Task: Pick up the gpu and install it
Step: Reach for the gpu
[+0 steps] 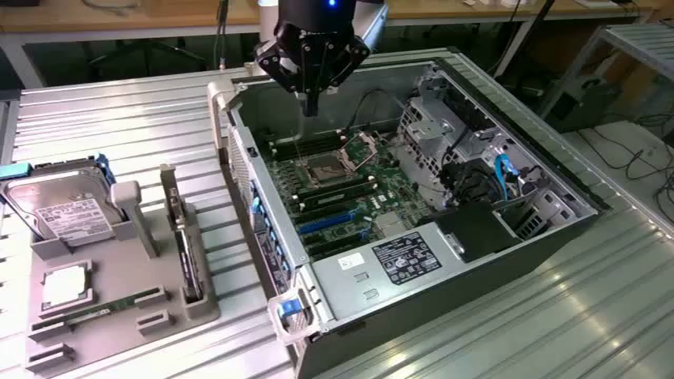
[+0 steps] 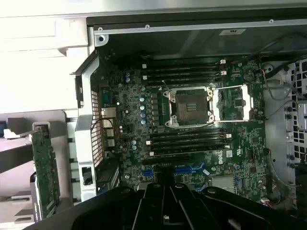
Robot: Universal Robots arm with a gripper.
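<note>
Above the open computer case (image 1: 523, 140), your hand (image 1: 311, 107) hangs with its fingers (image 1: 308, 96) pressed together, gripping nothing and touching nothing. It sits over the far end of the motherboard (image 1: 392, 207), near the case's rear wall, with the empty processor socket (image 1: 324, 170) just below and beyond the tips. In the wrist view the hand (image 2: 165, 181) shows as a dark mass at the frame's edge, and it covers part of the blue expansion slots (image 2: 190, 169), so you cannot see them whole.

The gpu (image 1: 191, 264) is outside the case, standing on its edge in a slot of the grey holder (image 1: 169, 320) on the bench (image 1: 116, 118), well apart from your hand. From the exterior view you see it almost edge-on, so its face is hard to make out; the wrist view shows its green board side (image 2: 45, 167), with its lower end cut off.

A hard drive (image 1: 63, 212) stands in the same holder, and a RAM stick (image 1: 101, 309) lies flat in it.

The case's side wall (image 1: 245, 170) rises between holder and motherboard. Over the board there is open room; on the exterior view's right, the drive cage (image 1: 437, 126) and blue cables (image 1: 499, 175) crowd in, and the power supply (image 1: 392, 260) fills the near end
</note>
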